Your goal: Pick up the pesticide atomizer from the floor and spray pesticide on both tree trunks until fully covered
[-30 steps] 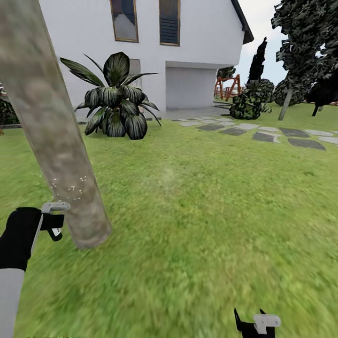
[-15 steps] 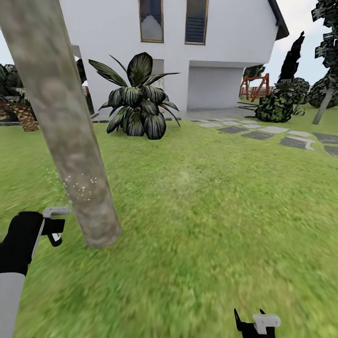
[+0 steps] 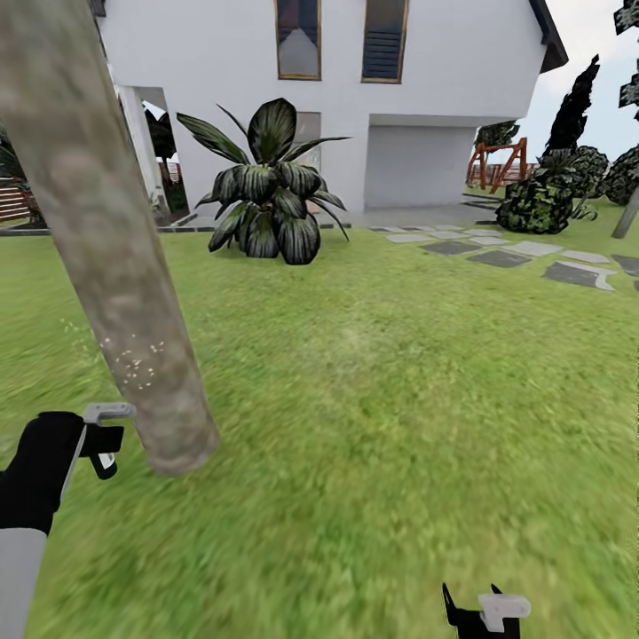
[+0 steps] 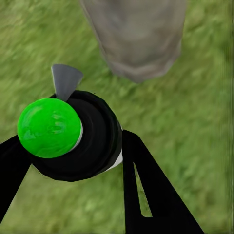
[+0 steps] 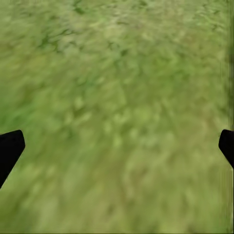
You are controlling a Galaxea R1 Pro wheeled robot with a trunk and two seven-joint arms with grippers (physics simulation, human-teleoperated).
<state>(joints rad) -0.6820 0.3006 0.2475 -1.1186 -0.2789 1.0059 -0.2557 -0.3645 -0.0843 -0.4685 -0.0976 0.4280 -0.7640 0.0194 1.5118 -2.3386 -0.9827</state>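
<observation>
A thick mottled grey-brown tree trunk (image 3: 106, 266) leans across the left of the head view and meets the grass at its base (image 4: 139, 44). A small patch of white pesticide specks (image 3: 136, 364) dots the bark low down. My left gripper (image 3: 99, 439) hangs just left of the trunk's base, shut on the pesticide atomizer (image 4: 92, 141), a black bottle with a bright green cap (image 4: 48, 127) and a grey nozzle pointing toward the trunk. My right gripper (image 3: 470, 612) is open low over the lawn, its fingertips (image 5: 9, 148) spread wide above bare grass.
A white house stands behind, with a large dark-leaved plant (image 3: 262, 209) in front of it. Grey stepping stones (image 3: 532, 257) cross the lawn at the right, near round bushes (image 3: 537, 204) and a red frame (image 3: 497, 160). Open grass (image 3: 382, 399) lies ahead.
The whole view has swung, so the house and plant now sit further right in the picture. The left gripper with the atomizer stays beside the trunk's base. The speck patch looks the same.
</observation>
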